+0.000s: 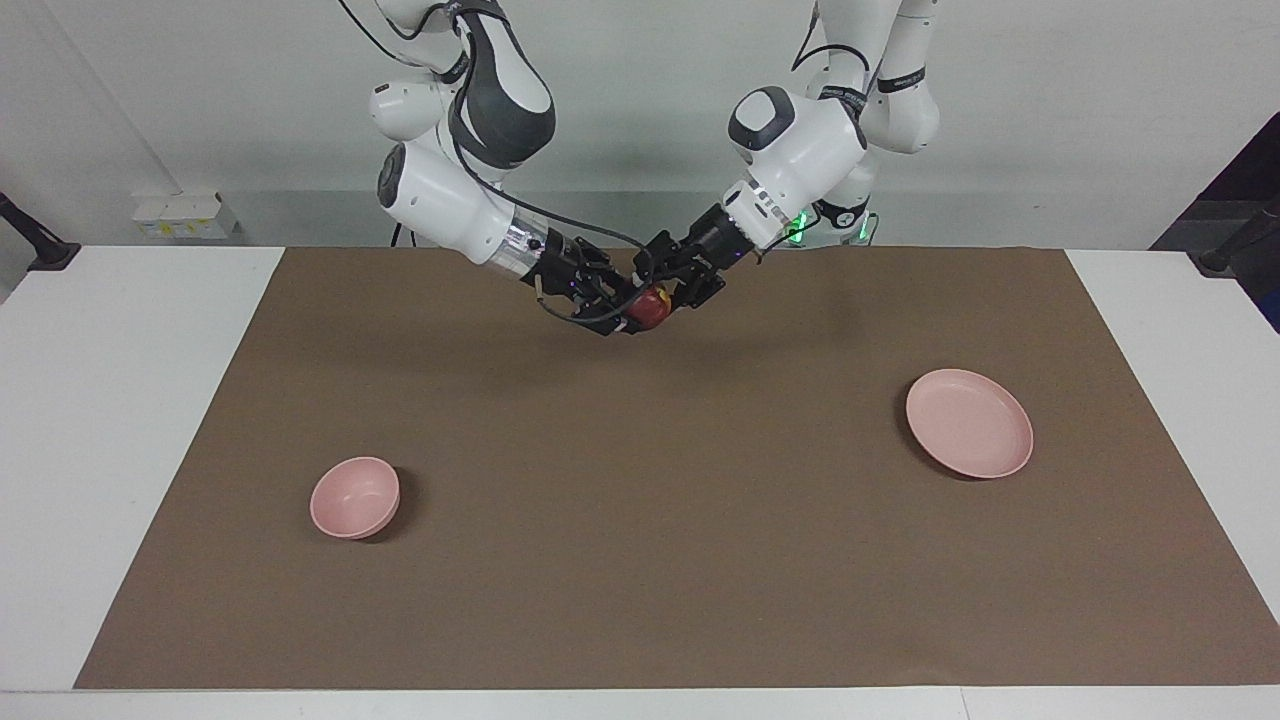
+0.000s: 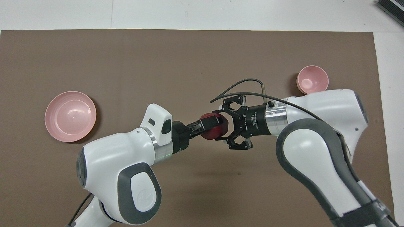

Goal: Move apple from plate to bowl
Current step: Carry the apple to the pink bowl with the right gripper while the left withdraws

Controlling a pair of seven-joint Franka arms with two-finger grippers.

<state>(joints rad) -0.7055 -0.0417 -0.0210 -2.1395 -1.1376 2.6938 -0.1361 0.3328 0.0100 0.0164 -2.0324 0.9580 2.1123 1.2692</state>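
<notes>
The dark red apple [image 1: 650, 309] [image 2: 217, 130] is held up in the air over the middle of the brown mat, at the robots' end. My left gripper [image 1: 662, 297] [image 2: 210, 125] is shut on it. My right gripper [image 1: 626, 308] [image 2: 221, 126] faces it from the other end, shut on it too, with a finger on each side of the apple. The pale pink plate [image 1: 968, 422] [image 2: 70, 116] lies empty toward the left arm's end. The small pink bowl [image 1: 354, 497] [image 2: 312, 79] stands empty toward the right arm's end, partly beside the right arm's elbow in the overhead view.
A brown mat [image 1: 640, 560] covers most of the white table [image 1: 120, 400]. Both arms meet over the mat's middle, near the robots.
</notes>
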